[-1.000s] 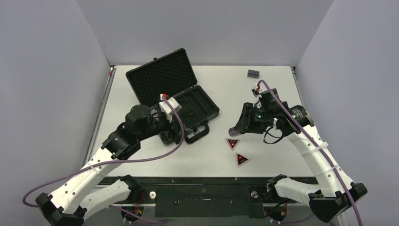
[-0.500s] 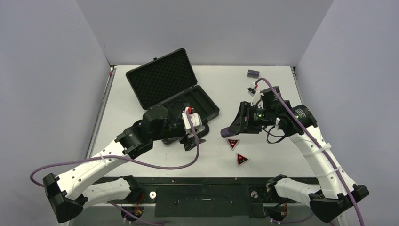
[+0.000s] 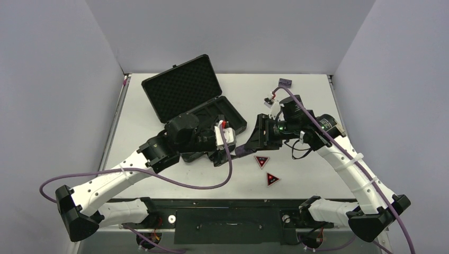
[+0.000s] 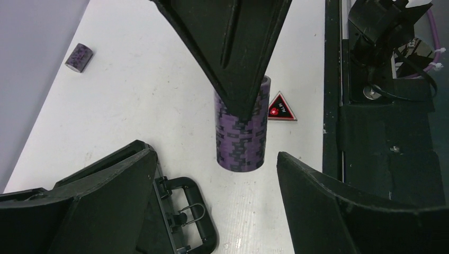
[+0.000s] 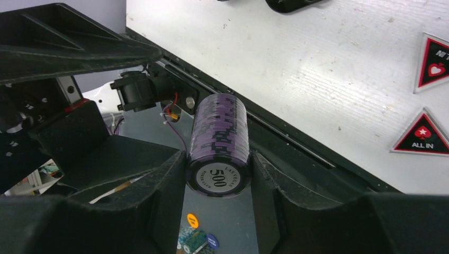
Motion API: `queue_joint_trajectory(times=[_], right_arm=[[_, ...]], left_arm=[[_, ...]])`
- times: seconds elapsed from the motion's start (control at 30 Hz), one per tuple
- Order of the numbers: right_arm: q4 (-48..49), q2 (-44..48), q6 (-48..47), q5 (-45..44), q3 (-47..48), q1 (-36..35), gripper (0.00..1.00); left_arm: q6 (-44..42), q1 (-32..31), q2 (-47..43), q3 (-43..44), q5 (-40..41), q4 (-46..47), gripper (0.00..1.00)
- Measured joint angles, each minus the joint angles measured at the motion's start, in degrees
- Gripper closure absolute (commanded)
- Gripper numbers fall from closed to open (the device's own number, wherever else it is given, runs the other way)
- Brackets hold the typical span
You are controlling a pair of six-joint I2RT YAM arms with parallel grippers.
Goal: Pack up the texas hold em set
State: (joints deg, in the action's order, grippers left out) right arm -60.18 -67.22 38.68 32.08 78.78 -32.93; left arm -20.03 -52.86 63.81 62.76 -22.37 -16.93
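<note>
The white table (image 3: pixel 317 100) carries the open black briefcase (image 3: pixel 182 90) at its far left. The foam-lined lid stands raised toward the back wall, and the carry handle (image 4: pixel 185 211) points at the near edge.

Both arms meet just in front of that handle. The right gripper (image 5: pixel 218 159) is clamped on a purple chip stack (image 5: pixel 219 135), one finger pressed against each side of the cylinder. It holds the stack off the table, and the end face marked "500" is turned to the right wrist camera.

The left gripper (image 4: pixel 215 159) faces it with its jaws spread wide. One finger sits on each side of the stack's free end, with clear space between each finger and the chips, so it touches nothing.

A second purple chip stack (image 3: pixel 285 82) lies on its side near the table's far edge, well apart from the case.

Two red-and-black triangular tokens lie flat on the table near the held stack. One token (image 3: pixel 261 161) is closer to the grippers. The other, marked "ALL IN" (image 3: pixel 272 179), is nearer the front edge.
</note>
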Motion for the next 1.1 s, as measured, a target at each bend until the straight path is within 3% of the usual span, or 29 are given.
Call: queue_joint_trajectory(times=[0.17,0.3,0.53,0.77,0.97,1.03,1.1], right_arm=[[2.0,-0.5,1.3,0.4,0.0,-1.9,1.00],[2.7,-1.6,1.7,0.4,0.4,-3.1,1.00],[3.3,-2.9,2.1,0.4,1.8,-3.6,1.00],[3.3,-2.9,2.1,0.6,2.0,-3.9,1.00],[3.6,-2.9,2.1,0.9,2.0,-3.9,1.00],[3.6,-2.9,2.0,0.9,2.0,-3.9,1.00],[3.7,-2.9,1.9,0.8,2.0,-3.9,1.00]], left_arm=[[-0.1,0.0,0.2,0.0,-0.8,0.0,0.23],[0.3,0.0,0.8,0.0,-1.7,0.0,0.32],[1.9,-0.1,3.3,-0.3,-2.1,0.0,0.34],[3.0,-0.1,3.3,-0.8,-1.6,0.1,0.42],[4.1,-0.1,3.4,-0.9,-1.5,0.3,0.55],[4.7,-0.3,3.4,-1.1,-1.5,0.5,0.62],[5.1,-0.4,3.4,-1.1,-1.5,0.4,0.78]])
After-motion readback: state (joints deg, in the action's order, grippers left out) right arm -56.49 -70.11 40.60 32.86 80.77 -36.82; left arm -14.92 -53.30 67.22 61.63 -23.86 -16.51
